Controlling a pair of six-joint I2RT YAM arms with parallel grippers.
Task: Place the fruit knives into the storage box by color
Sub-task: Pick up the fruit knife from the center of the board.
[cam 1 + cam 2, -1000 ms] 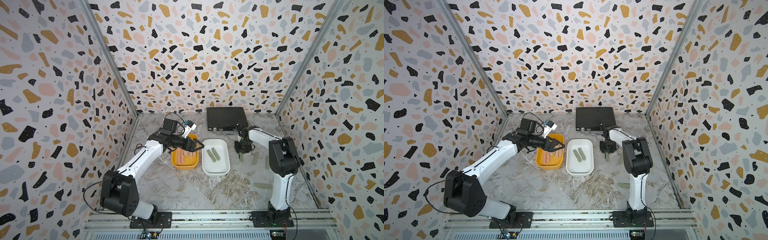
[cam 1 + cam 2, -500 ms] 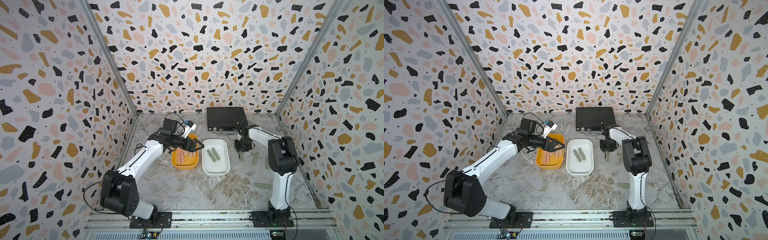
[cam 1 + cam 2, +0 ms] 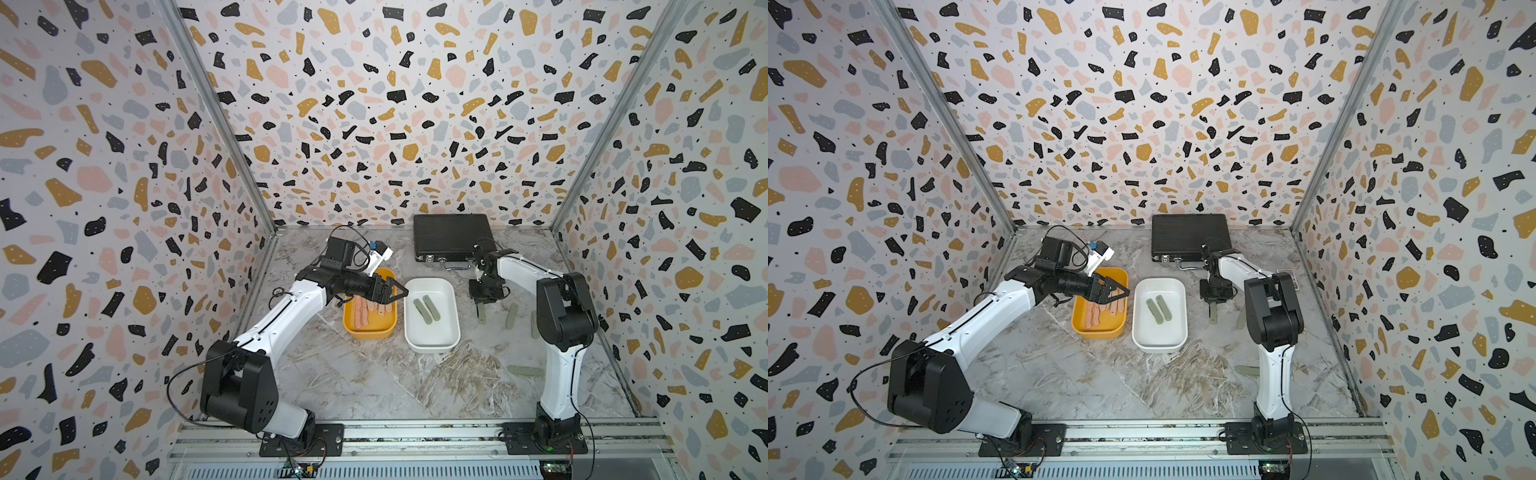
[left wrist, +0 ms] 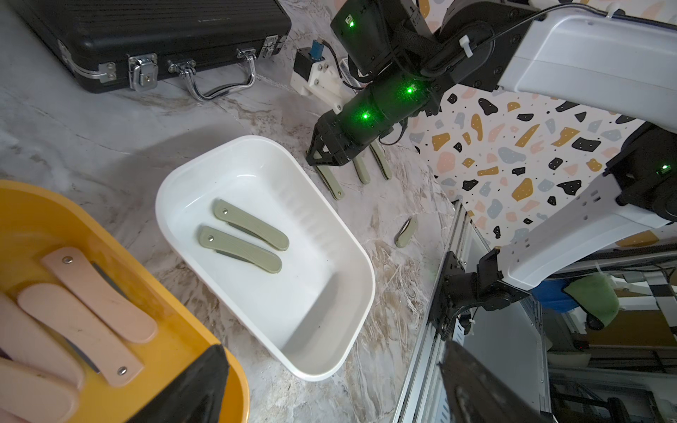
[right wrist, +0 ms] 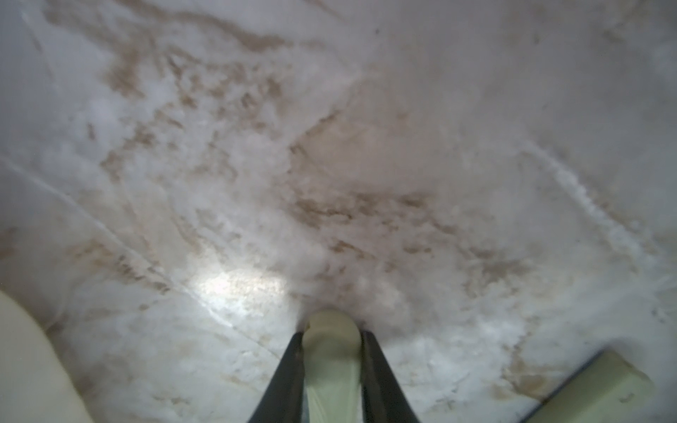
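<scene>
The right gripper (image 5: pixel 331 338) pinches a green knife (image 5: pixel 329 370) on the table (image 3: pixel 374 374), beside the white tub (image 3: pixel 454 328). The left gripper (image 3: pixel 401 292), jaws wide, hovers over the yellow tub (image 3: pixel 368 333) of pink knives (image 3: pixel 361 313).

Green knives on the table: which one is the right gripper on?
The knife nearest the white tub: the right gripper pinches its edges; the other three lie free.

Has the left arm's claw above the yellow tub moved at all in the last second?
No. The left gripper hangs where it was, above the yellow tub, ending right at the white tub's rim just as before.
</scene>
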